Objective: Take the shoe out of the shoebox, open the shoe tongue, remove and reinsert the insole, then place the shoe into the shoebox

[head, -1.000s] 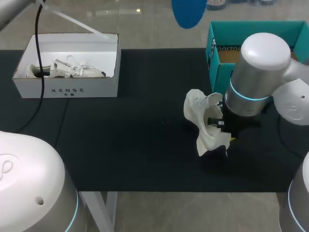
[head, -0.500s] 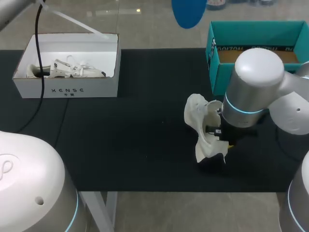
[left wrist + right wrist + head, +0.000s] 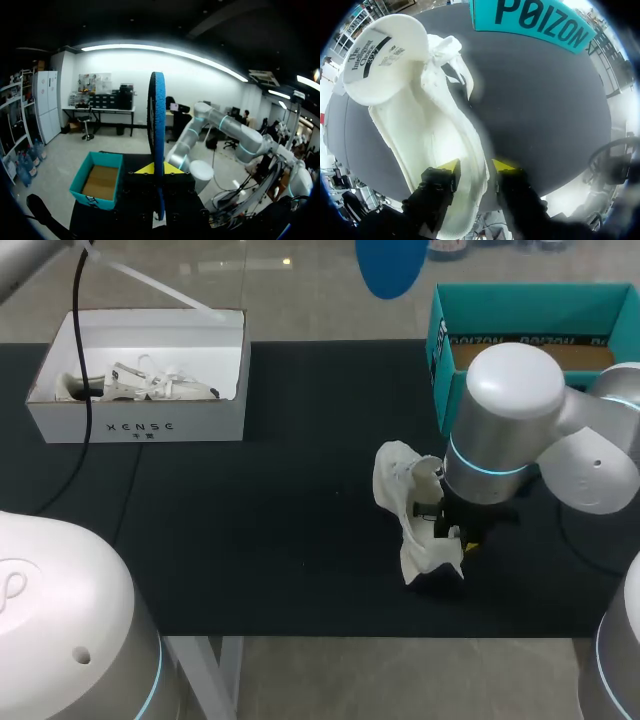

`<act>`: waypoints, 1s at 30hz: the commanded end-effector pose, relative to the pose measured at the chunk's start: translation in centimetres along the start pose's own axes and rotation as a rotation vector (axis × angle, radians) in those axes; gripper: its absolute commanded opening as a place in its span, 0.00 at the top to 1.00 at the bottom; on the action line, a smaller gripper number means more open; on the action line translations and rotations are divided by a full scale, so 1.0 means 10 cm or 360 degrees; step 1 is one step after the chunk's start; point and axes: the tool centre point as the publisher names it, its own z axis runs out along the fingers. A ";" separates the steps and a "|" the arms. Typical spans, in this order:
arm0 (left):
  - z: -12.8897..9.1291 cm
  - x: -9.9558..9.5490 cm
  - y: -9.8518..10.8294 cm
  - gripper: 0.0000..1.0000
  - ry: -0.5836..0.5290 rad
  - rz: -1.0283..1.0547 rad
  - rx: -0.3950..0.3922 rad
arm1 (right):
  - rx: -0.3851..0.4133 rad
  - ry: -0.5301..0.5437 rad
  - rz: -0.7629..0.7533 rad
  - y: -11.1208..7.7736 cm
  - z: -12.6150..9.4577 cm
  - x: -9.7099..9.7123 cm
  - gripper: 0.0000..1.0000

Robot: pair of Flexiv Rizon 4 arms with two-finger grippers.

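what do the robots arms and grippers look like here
Both arms are smooth rounded tubes in white and pale grey. The right arm has a glowing cyan ring at a joint; the left arm shows a cyan ring too, plus a faint embossed loop mark. The right gripper and left gripper are black with bright yellow tips.

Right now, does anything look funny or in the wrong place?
Yes. The white shoe is sole-down on the table, the right fingers opening around one side to let it go. Its blue insole is out, held high in the air by the left fingers.
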 end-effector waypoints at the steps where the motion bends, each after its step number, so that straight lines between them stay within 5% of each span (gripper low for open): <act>1: 0.00 0.01 0.01 1.00 -0.0004 0.0001 0.0000 | -0.0034 0.0045 -0.0005 -0.04 -0.23 -0.09 0.00; 10: 0.00 0.01 0.01 1.00 -0.0004 0.0001 0.0000 | -0.0122 0.0195 -0.0053 0.15 -0.71 -0.18 0.00; 12: 0.00 0.01 0.01 1.00 -0.0004 0.0001 0.0000 | -0.0115 0.0353 -0.0092 0.27 -0.79 -0.21 0.00; 13: 0.00 0.01 0.01 1.00 -0.0004 0.0001 0.0000 | -0.0057 0.0561 -0.0170 0.32 -0.83 -0.21 0.00; 29: 0.00 0.01 0.01 1.00 -0.0004 0.0001 0.0000 | -0.0057 0.0561 -0.0170 0.32 -0.83 -0.21 0.00; 30: 0.00 0.01 0.01 1.00 -0.0004 0.0001 0.0000 | 0.0050 0.0704 -0.0156 0.30 -0.88 -0.22 0.00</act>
